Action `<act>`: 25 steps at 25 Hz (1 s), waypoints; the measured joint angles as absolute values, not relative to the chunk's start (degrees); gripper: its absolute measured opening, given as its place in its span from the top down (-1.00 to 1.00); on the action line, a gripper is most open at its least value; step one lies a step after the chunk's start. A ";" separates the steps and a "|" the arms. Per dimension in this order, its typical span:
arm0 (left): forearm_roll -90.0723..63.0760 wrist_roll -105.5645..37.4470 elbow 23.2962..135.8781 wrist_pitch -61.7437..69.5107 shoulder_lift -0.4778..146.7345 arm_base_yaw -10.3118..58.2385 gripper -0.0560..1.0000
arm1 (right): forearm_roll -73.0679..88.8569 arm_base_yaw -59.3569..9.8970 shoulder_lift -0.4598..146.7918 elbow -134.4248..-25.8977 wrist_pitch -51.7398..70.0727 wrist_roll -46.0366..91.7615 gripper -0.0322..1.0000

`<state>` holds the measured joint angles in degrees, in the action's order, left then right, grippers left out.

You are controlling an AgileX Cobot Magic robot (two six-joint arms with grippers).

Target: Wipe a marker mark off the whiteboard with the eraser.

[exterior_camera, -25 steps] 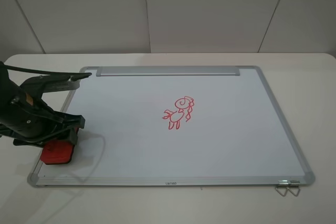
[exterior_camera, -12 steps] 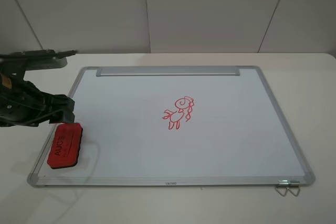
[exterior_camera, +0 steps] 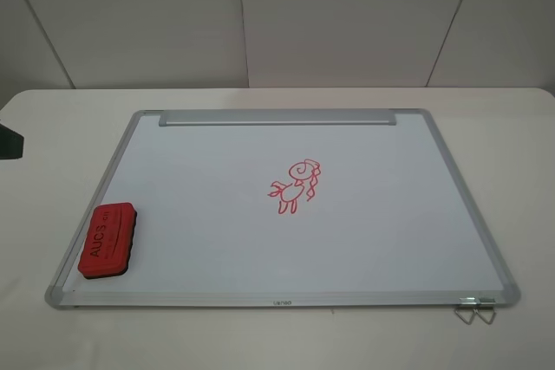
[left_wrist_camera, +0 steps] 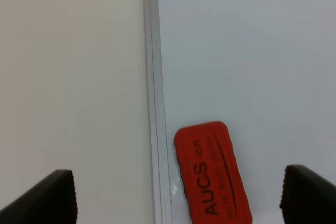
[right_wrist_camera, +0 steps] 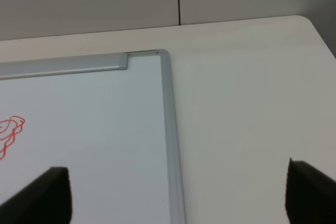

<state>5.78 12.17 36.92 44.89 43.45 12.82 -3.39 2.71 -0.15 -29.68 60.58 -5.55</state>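
Note:
The whiteboard (exterior_camera: pixel 373 231) lies flat on the table. No mushroom-capped marker mark shows on it. The only drawing is the red doodle with a spiral head and side arms (exterior_camera: pixel 297 184), near the middle, and its edge shows in the right wrist view (right_wrist_camera: pixel 9 132). The red eraser (exterior_camera: pixel 108 240) rests lettering-up on the board's near left corner, free of any gripper. My left gripper (left_wrist_camera: pixel 181 198) is open above the eraser (left_wrist_camera: pixel 210 174) and the board's frame, touching neither. Facing the board's far right corner from a distance, my right gripper (right_wrist_camera: pixel 178 195) is open and holds nothing.
A metal tray strip (exterior_camera: pixel 276 117) runs along the board's far edge. A wire binder clip (exterior_camera: pixel 475 309) hangs on the near right corner. A dark piece of the left arm (exterior_camera: pixel 9 143) shows at the left edge. Bare white table (right_wrist_camera: pixel 247 108) surrounds the board.
The left arm has let go of the eraser and pulled back to the left, almost out of the exterior view. The eraser stays on the board's near left corner.

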 joint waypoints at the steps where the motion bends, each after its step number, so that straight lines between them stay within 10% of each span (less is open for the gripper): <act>1: 5.82 11.37 38.42 47.39 41.14 12.82 -0.57 | -3.39 2.71 -0.15 -29.68 60.58 -5.55 -0.47; 25: 0.50 4.14 29.55 62.60 3.51 15.46 -0.57 | -3.39 2.71 -0.15 -29.68 60.58 -5.55 -0.47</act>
<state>0.50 4.14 29.55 62.60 3.51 15.46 -3.39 2.71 -0.15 -29.68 60.58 -5.55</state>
